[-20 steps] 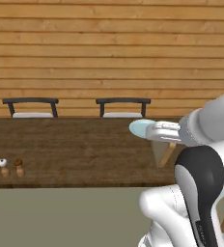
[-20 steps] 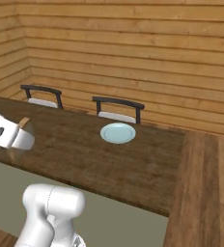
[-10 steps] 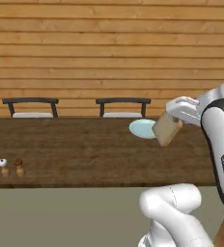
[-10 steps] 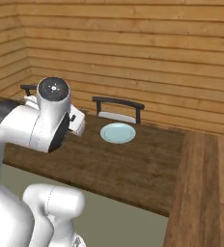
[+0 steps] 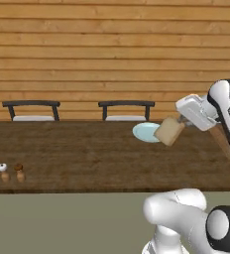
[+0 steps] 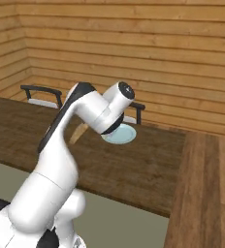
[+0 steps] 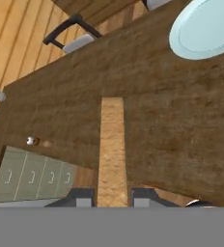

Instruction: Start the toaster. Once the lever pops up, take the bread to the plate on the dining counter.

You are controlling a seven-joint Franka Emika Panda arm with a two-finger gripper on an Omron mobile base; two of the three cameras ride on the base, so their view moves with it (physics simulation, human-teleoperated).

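Observation:
My gripper (image 7: 112, 195) is shut on the bread (image 7: 112, 149), a tan slice seen edge-on between the two dark fingertips (image 7: 80, 195). In the left base view the bread (image 5: 169, 131) hangs tilted from the gripper (image 5: 179, 123), just right of the pale bluish plate (image 5: 145, 132) and above the dark-brown dining counter (image 5: 87, 158). The plate (image 7: 205, 29) lies at the hand view's upper right, off to the side of the slice. From the right base view the arm covers part of the plate (image 6: 120, 134), and a sliver of bread (image 6: 78, 132) shows behind it. The toaster is out of view.
Two small shakers (image 5: 12, 172) stand near the counter's left front edge. Two dark chairs (image 5: 31, 110) (image 5: 126, 110) sit behind the counter against the wood wall. Grey-green drawers (image 7: 32, 176) appear low in the hand view. The counter ends at the right (image 6: 206, 193).
The arm has swung out from beside the base over the dining counter, carrying the bread up close to the plate. The grip on the slice is unchanged.

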